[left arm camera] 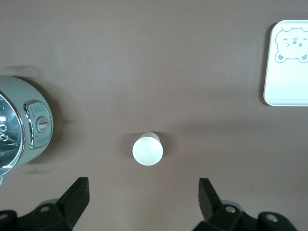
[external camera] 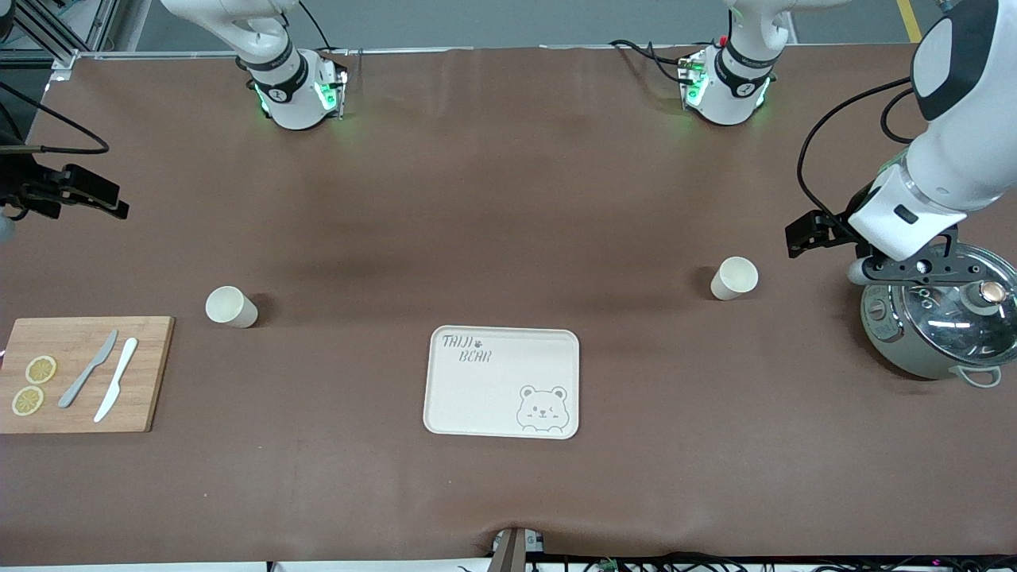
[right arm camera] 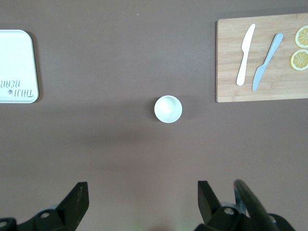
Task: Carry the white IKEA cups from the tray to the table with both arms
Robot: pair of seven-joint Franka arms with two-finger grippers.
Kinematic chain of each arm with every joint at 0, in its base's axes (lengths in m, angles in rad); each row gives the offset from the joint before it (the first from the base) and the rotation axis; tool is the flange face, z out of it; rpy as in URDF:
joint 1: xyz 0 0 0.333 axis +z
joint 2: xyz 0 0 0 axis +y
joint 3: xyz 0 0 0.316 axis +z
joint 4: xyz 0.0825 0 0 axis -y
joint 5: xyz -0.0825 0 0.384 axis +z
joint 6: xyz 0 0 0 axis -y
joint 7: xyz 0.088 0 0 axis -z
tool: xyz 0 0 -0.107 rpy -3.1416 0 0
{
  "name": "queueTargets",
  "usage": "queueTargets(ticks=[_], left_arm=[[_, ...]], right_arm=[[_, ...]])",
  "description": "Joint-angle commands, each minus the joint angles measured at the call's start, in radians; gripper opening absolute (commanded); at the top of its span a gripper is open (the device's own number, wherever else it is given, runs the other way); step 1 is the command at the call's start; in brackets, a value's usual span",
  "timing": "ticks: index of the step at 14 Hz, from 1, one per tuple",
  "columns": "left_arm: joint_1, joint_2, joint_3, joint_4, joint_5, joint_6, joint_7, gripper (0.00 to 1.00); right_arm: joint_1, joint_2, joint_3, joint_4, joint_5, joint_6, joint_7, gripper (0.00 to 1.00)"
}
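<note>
Cream-white cups both stand upright on the brown bench, off the empty tray: one cup toward the right arm's end by the cutting board, the other cup toward the left arm's end, near the cooker. By my reading, nothing is left to move.

Left wrist view: the left hand hangs spread wide and empty above its cup.

Right wrist view: the right hand is equally wide, holding nothing, its cup below.
</note>
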Motion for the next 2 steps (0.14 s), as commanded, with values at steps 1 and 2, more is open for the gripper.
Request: queueTargets(ticks=[1, 2], left_arm=[[0.004, 0.002, -0.005, 0.02, 0.007, -0.026, -0.011, 1.0], [0.004, 0.002, -0.005, 0.02, 0.007, -0.026, -0.011, 1.0]], right_arm=[[-0.005, -0.011, 0.005, 0.011, -0.016, -0.009, -0.014, 1.0], [-0.004, -0.011, 0.005, 0.012, -0.017, -0.009, -0.014, 1.0]])
